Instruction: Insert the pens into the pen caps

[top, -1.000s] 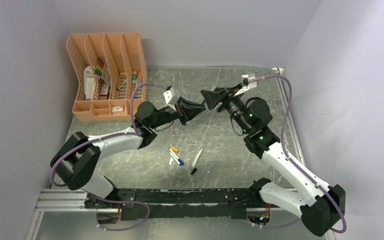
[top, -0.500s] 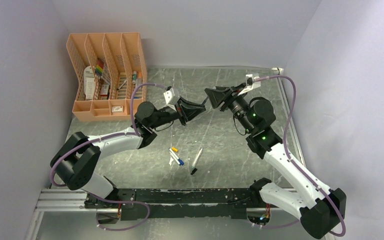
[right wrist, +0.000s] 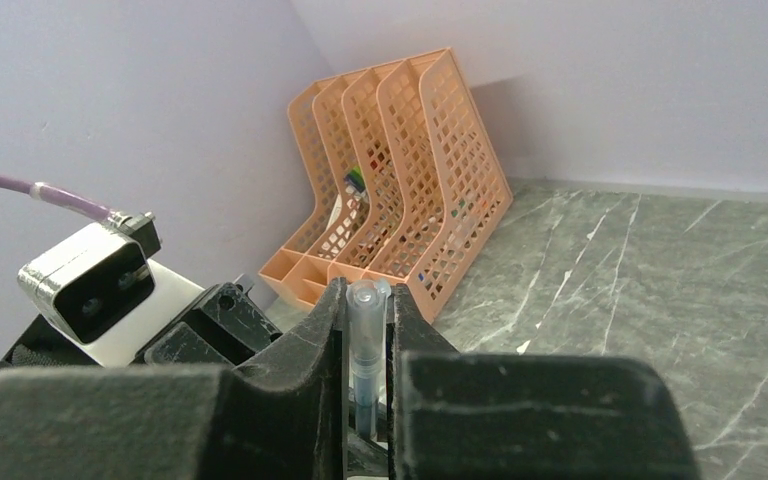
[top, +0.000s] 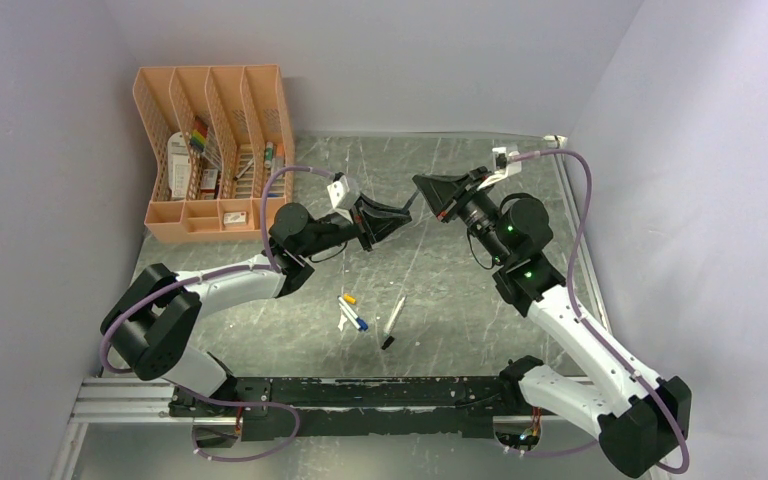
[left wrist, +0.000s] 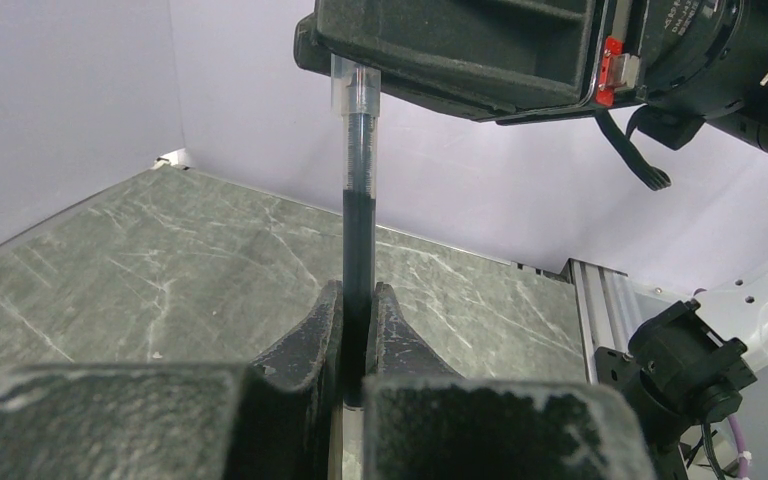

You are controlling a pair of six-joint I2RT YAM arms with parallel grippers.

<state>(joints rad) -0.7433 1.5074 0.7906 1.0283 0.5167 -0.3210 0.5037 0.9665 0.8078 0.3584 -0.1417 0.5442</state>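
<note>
Left gripper [left wrist: 358, 305]: clenched on the dark-barrelled pen [left wrist: 359, 200], whose barrel is pinched between both fingers and projects straight ahead of them. Right gripper [right wrist: 367, 300]: clamped on the same pen's clear end, which stands between its fingers. The grippers face each other, raised off the table [top: 480, 310]. Below them, toward the bases, lie a white pen [top: 396, 312], a yellow-orange cap [top: 350, 298] and a blue cap [top: 362, 324]. Whether any is fitted cannot be told.

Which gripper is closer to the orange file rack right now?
Left. The left gripper holds the dark pen on the side toward the orange file rack; the right gripper holds its far end, farther right.
</note>
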